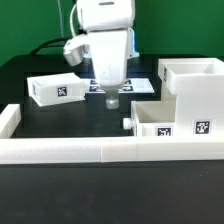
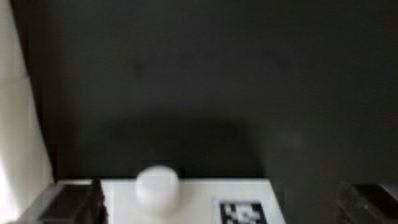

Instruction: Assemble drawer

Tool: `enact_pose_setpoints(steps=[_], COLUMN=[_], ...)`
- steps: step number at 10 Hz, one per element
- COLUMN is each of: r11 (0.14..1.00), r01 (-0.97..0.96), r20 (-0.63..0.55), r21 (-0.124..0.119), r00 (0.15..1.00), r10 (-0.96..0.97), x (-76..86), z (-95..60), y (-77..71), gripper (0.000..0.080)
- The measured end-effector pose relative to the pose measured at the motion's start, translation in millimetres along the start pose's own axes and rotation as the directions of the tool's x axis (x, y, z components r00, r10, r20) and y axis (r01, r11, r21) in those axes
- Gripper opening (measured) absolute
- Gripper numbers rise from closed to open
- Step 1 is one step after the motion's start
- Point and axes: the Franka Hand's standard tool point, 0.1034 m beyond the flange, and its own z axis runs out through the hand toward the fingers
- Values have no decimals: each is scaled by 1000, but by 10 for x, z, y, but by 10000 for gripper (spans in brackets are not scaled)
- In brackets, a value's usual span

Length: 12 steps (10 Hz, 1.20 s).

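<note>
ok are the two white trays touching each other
Apart. The exterior view shows it: the far tray sits at that view's left, the near tray by the housing, with bare black table between them.

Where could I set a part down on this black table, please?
Bare black tabletop lies between the small white tagged tray, the low white block wall and the knobbed white tray. Crowded on the exterior view's right, around the large white housing.
</note>
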Motion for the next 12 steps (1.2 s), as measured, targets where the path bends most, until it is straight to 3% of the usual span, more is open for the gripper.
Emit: enact_pose_setpoints(steps=[4,7,10,11,12], r11=[1000,999,1000,1000,1000], r01=[-6,-31,-1,21,21], r20=[-26,-130,-147,-144,-143], r21=[11,22,21,9,10], r00=[1000,991,989,989,989], r10=[6,33,4,-19,-19], x=[-57,-127,121,234,223], z=[123,283,359,362,366], y=[13,49,134,161,156], gripper=[649,649,649,649,649])
